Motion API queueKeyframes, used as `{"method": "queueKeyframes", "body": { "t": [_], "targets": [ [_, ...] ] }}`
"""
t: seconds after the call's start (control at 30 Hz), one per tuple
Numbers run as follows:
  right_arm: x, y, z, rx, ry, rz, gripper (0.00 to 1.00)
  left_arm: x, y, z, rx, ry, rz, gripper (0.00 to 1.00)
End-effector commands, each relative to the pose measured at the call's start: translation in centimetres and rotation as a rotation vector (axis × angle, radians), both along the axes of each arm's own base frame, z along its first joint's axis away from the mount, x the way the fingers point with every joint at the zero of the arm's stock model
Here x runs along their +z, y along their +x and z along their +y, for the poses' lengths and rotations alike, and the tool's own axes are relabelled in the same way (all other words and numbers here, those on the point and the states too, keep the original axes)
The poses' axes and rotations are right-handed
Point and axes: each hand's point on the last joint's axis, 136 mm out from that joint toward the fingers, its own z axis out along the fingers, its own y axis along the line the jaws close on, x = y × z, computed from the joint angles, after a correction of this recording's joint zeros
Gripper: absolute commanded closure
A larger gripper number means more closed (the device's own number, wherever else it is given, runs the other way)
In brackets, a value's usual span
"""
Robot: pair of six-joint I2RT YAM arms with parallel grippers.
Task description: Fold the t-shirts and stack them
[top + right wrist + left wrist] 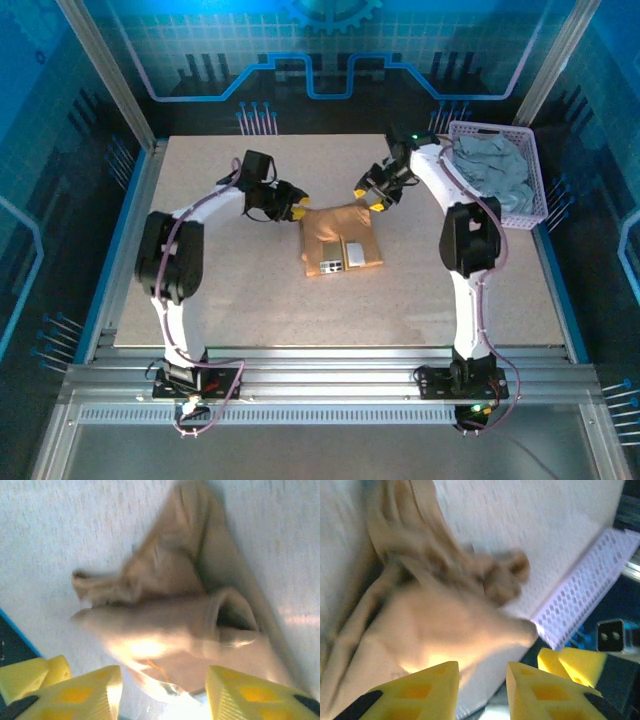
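A tan t-shirt (338, 238) lies folded into a small rectangle at the middle of the table, a white label (352, 253) on its near part. My left gripper (291, 208) hovers at its far left corner and my right gripper (374, 197) at its far right corner. In the left wrist view the left gripper (482, 690) stands open, with bunched tan fabric (430, 620) just past its fingertips. The right gripper (165, 690) is about half open over a rumpled tan fold (190, 615). A pale grey-blue t-shirt (495, 165) lies crumpled in the basket.
The lavender lattice basket (530, 205) stands at the table's far right edge, and its wall (590, 590) appears in the left wrist view. The table (250, 300) has bare surface to the left of and in front of the folded shirt.
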Motion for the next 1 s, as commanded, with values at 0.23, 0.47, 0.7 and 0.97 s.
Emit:
{"method": "queueKeyframes", "body": {
  "t": [0.23,0.47,0.7,0.97],
  "targets": [
    [3.4,0.6,-2.3,0.091,-0.118,-0.240,0.48,2.0,-2.5,0.1,0.024,0.111,-0.074,0.71],
    [-1.0,-3.1,0.5,0.133,-0.029,-0.167,0.75,-1.8,-4.2,-5.6,-0.039,0.041,0.028,0.79],
    [-6.8,-3.8,1.5,0.127,-0.055,-0.012,0.81,-6.5,-2.5,-3.4,-0.012,0.161,0.117,0.82],
    [-10.7,-4.4,4.2,0.176,-0.028,0.083,0.80,-10.3,-1.2,1.6,0.024,0.213,0.161,0.80]
  ]
}}
